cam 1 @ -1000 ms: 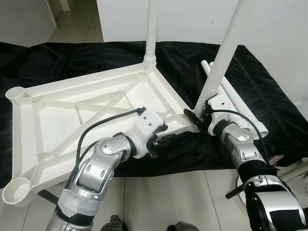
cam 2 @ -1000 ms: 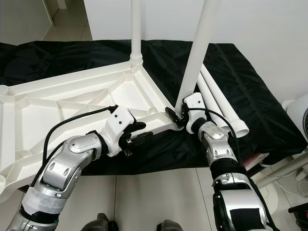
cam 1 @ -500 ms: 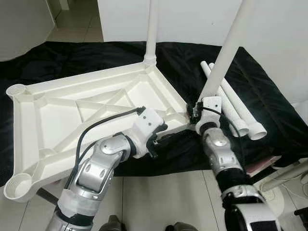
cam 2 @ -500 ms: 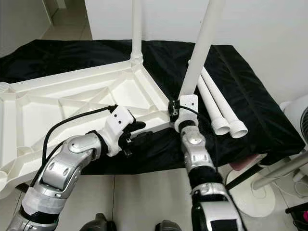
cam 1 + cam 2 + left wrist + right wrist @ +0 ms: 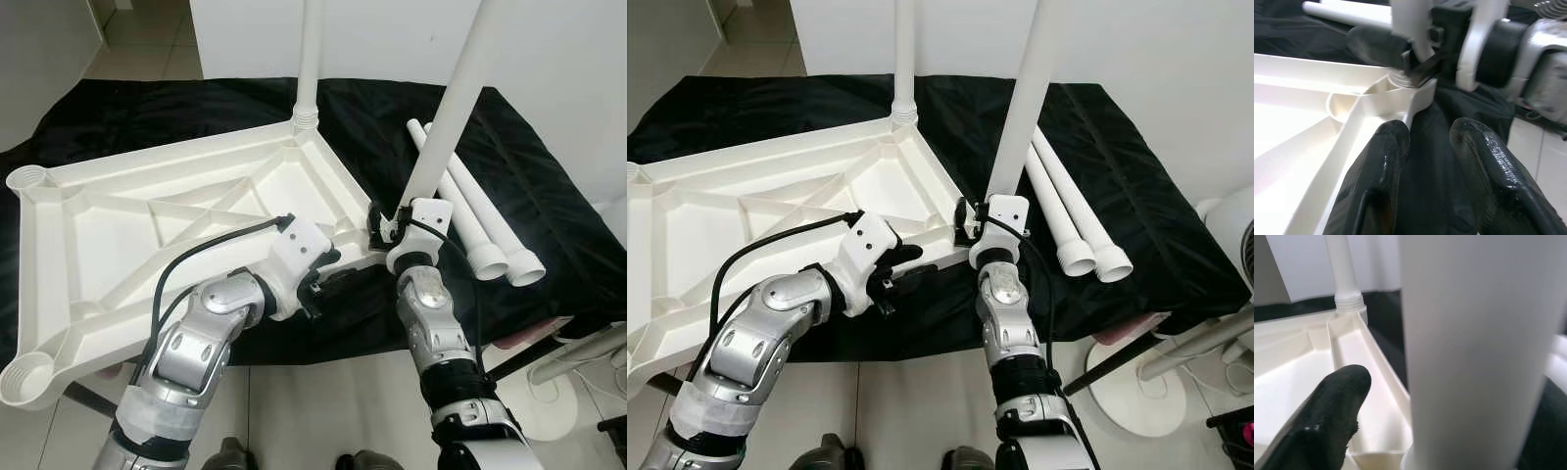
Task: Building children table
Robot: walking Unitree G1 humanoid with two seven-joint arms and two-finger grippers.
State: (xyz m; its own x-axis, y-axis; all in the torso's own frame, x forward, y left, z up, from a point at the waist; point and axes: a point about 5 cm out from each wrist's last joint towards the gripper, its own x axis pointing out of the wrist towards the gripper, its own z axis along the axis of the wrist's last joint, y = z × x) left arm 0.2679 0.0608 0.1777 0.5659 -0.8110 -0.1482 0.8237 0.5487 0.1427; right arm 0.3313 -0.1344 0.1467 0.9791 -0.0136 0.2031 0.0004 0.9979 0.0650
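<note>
White plastic is dominating the scene: the upturned tabletop (image 5: 176, 211) is lying ribs-up on a black cloth (image 5: 549, 211), its near-right corner hanging towards the robot. One leg (image 5: 310, 59) is already standing in the far corner socket. A second leg (image 5: 453, 108) is rising from the near-right corner socket (image 5: 1400, 83), its long axis running almost straight up, leaning a little to the right. Two spare legs (image 5: 480, 230) are lying side by side on the cloth just right of that corner.

The right gripper (image 5: 384, 227) is sitting at the foot of the second leg, right at the socket, and appears to be open around the leg's base; in the right wrist view one black finger (image 5: 1327, 416) is showing clear of the white tube, so the leg looks ungripped though the other finger is hidden. The left gripper (image 5: 1427, 161) is hovering at the tabletop's near rim just left of the same corner, its fingers narrowly parted and holding nothing, the rim edge lying just beyond them.

Judging from this, the leg is being seated in its socket. The right arm is the nearer to it, so any push or twist should be running down along the leg's upright axis, with the left gripper well placed to steady the rim.
</note>
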